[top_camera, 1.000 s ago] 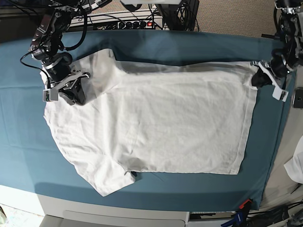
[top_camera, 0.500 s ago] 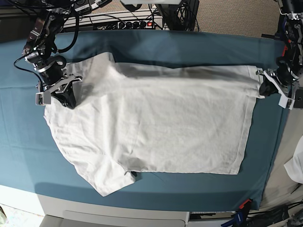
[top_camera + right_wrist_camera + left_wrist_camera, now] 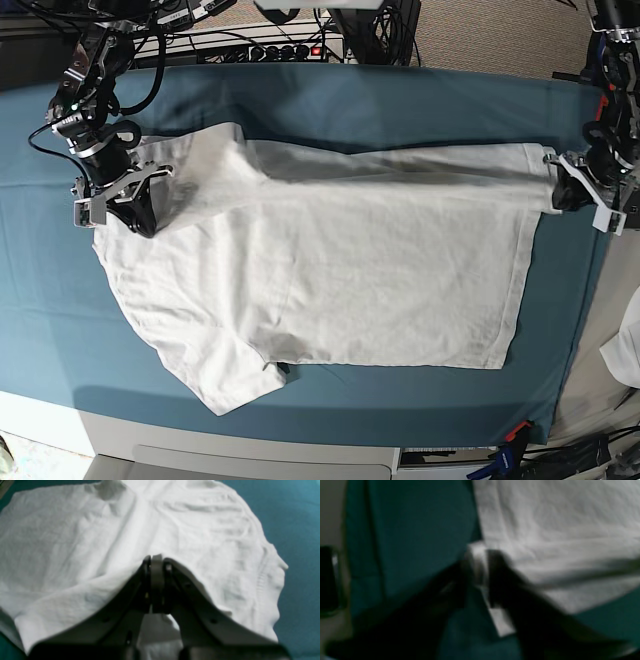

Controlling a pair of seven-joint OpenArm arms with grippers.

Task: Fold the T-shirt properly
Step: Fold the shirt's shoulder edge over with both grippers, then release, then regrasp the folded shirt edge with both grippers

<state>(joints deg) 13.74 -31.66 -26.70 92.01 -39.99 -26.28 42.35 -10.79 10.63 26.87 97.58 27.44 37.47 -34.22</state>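
Observation:
The white T-shirt [image 3: 330,270] lies spread on the teal sheet [image 3: 400,100], collar end on the left, hem on the right. My right gripper [image 3: 128,208] is at the shirt's far-left shoulder. In the right wrist view the right gripper [image 3: 156,563] is shut on a raised fold of the T-shirt [image 3: 75,542]. My left gripper [image 3: 562,192] is at the far-right hem corner. In the blurred left wrist view the left gripper [image 3: 480,562] pinches the hem of the T-shirt [image 3: 557,525]. The shirt's far edge is stretched between the two grippers.
A small white cloth [image 3: 628,350] lies off the sheet at the right edge. A dark flat object [image 3: 632,205] sits just right of my left gripper. Cables and a power strip [image 3: 270,45] run along the back. The table's front edge [image 3: 250,455] is below the shirt.
Both grippers have moved outward, the right one to the base view's left and the left one to its right, pulling the shirt's far edge straighter and tauter.

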